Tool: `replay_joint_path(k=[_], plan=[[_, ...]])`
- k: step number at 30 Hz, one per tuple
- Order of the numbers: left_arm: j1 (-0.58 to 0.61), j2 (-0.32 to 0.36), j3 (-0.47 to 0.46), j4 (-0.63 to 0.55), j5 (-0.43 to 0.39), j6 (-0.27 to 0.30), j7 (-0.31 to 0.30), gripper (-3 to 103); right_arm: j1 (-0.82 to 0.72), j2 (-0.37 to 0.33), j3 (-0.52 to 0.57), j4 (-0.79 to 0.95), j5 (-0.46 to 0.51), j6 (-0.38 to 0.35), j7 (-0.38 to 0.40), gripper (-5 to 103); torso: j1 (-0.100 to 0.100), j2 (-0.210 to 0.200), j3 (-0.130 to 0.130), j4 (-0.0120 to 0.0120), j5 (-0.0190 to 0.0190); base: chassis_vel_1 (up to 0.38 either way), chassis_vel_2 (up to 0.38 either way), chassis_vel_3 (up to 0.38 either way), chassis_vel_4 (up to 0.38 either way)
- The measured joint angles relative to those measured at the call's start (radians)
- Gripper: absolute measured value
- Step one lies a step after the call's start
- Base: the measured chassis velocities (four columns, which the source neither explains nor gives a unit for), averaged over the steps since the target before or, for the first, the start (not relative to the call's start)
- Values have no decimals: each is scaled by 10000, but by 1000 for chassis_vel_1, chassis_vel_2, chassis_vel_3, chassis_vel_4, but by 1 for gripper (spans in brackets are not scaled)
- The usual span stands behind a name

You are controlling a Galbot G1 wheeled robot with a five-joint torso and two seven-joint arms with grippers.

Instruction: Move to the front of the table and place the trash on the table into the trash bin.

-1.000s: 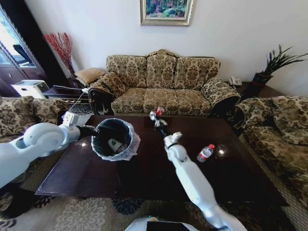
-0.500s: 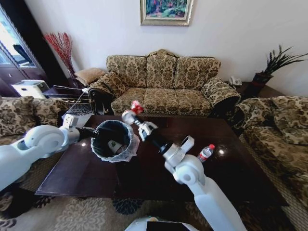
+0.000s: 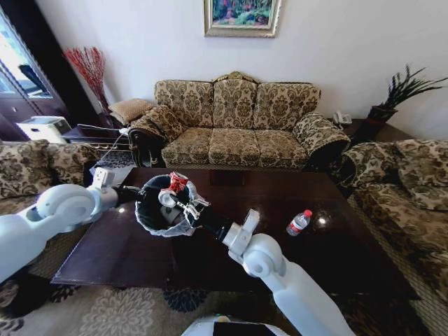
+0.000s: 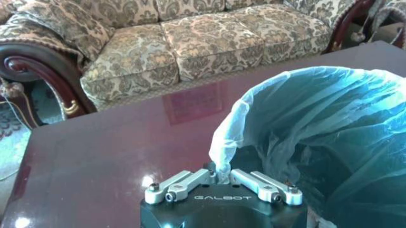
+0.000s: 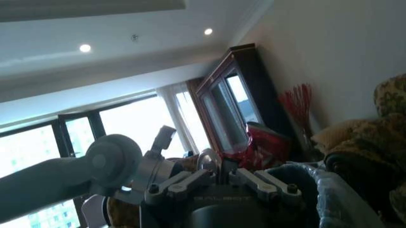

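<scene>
The black trash bin (image 3: 155, 218) with its whitish bag (image 4: 317, 137) stands at the left side of the dark table (image 3: 231, 262). My left gripper (image 3: 134, 192) (image 4: 221, 172) is shut on the bag rim at the bin's left edge. Just above the bin's mouth, my right gripper (image 3: 170, 196) (image 5: 222, 166) is shut on a red-and-white scrap (image 3: 177, 181) (image 5: 266, 142). A clear red-capped water bottle (image 3: 299, 222) lies on the table's right half.
A patterned sofa (image 3: 238, 122) runs behind the table, with armchairs at the left (image 3: 35, 164) and right (image 3: 409, 189). A patterned rug (image 3: 119, 311) lies under the table's near edge.
My right arm swung left and up, carrying the red-and-white scrap from above the table's far middle to just over the bin's mouth. The left arm and bin stayed put.
</scene>
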Motion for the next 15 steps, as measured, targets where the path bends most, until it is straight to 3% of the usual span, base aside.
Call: replay_joint_path(k=[7, 10, 12, 15], plan=[[2, 0, -8, -98, -50, 24, -9, 0, 89, -111, 65, -40, -67, -23, 38, 14, 1, 0, 0, -2, 0, 0, 0, 0, 0], [7, -24, -7, -123, -48, 27, -10, 0, 59, -144, 87, -33, -68, -24, 22, 29, 0, 0, 0, -1, 0, 0, 0, 0, 0], [7, -28, -6, -132, -46, 27, -10, 0, 46, -147, 90, -33, -68, -14, 7, 29, 0, 0, 0, -1, 0, 0, 0, 0, 0], [12, -29, -6, -141, -44, 34, -12, 0, 23, -124, 226, -35, -65, 232, -152, 45, 0, 0, 0, 0, 0, 0, 0, 0, 0]])
